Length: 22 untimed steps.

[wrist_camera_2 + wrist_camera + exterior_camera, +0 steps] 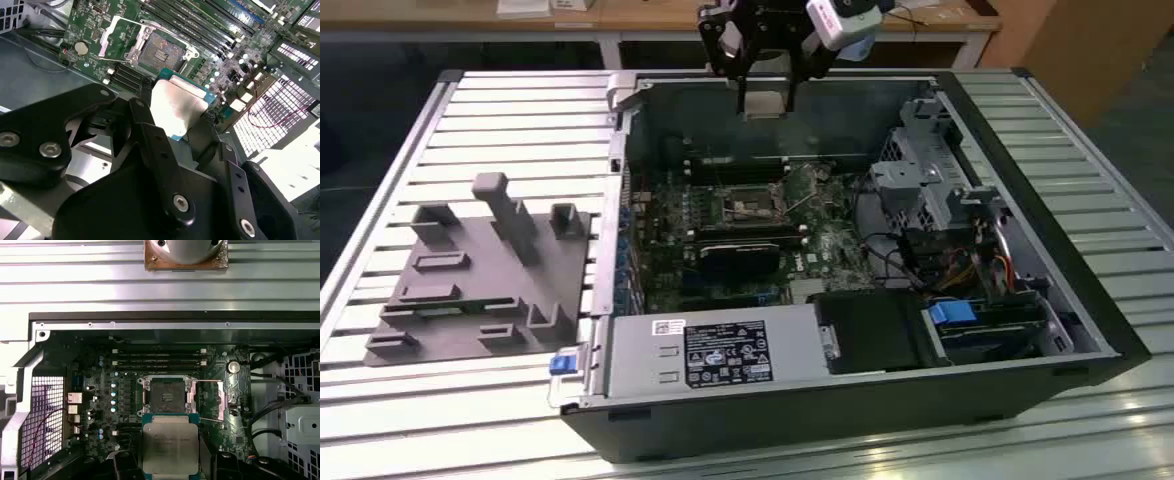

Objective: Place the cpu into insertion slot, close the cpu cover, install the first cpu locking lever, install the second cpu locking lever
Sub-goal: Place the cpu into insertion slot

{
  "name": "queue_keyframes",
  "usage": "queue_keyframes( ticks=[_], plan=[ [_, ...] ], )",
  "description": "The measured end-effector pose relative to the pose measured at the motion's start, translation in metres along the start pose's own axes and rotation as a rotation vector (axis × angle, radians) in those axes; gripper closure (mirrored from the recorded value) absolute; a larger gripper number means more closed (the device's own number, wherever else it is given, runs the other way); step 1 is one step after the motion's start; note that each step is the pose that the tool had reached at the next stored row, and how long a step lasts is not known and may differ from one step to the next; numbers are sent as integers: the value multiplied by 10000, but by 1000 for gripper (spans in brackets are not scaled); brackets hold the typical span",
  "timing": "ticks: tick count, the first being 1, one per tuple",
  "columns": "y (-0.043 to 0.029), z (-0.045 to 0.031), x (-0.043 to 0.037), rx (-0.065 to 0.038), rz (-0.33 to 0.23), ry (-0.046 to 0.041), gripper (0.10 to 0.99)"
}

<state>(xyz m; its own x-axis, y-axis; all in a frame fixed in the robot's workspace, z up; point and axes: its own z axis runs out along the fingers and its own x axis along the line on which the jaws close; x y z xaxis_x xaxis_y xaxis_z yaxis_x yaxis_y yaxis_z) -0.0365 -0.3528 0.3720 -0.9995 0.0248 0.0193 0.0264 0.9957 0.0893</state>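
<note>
The gripper (767, 98) clamps the cpu (170, 447) — above (not in) the insertion slot (168, 396).

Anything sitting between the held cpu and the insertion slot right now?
No. In both wrist views the stretch between the cpu, gripped in the jaws, and the open insertion slot is bare; no cable or part crosses it.

The claw (181, 131) grips the cpu (175, 100) near the insertion slot (159, 51).
</note>
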Motion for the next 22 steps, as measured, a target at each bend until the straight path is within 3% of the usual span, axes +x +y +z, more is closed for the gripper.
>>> queue_keyframes(
  ticks=[11, 22],
  plan=[
    [0, 4, 0, -1, 0, 0, 549],
    [-10, 112, -2, 24, 0, -1, 549]
  ],
)
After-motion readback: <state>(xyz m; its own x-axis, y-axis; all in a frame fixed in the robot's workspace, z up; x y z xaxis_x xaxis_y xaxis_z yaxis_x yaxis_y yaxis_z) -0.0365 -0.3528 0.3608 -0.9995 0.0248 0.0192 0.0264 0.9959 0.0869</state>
